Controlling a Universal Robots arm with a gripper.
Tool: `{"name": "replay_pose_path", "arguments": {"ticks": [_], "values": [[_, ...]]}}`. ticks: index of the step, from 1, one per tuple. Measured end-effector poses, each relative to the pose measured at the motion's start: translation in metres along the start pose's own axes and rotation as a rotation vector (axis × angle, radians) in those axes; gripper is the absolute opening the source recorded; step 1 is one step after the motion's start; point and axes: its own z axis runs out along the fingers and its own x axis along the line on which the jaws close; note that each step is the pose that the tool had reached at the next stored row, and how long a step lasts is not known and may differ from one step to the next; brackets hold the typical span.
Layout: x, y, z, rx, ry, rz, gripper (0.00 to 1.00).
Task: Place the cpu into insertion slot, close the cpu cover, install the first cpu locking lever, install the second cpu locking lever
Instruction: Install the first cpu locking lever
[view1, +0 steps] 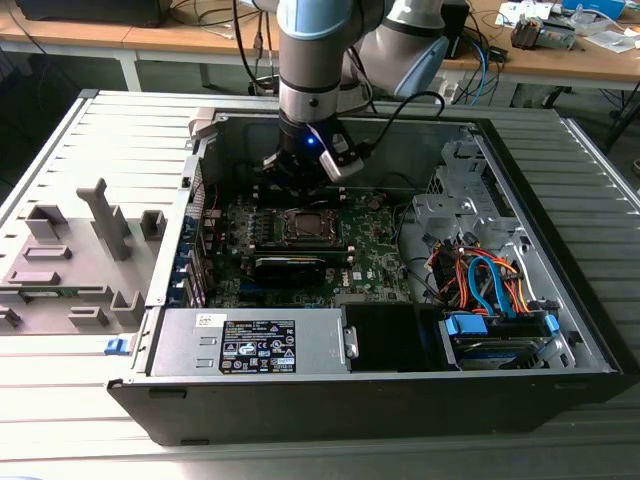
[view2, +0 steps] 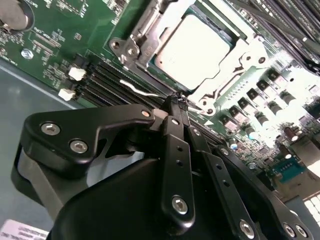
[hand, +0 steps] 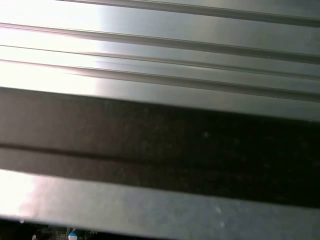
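Gripper fingers pressed together, tips at a thin silver locking lever beside the insertion slot. Cpu sits seated in the slot, cpu cover closed over its edges. Green motherboard lies inside the open computer case, grey power supply at its near side.

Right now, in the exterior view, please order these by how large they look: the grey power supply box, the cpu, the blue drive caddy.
1. grey power supply box, clearly largest.
2. blue drive caddy, though it sits nearer the camera.
3. cpu, smallest, in the insertion slot below the gripper.
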Motion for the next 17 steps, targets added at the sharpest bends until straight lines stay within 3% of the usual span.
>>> {"name": "replay_pose_path", "arguments": {"ticks": [17], "values": [[-0.0176,-0.0024,0.0071,-0.0006,0.0044,0.016,0.11]]}}
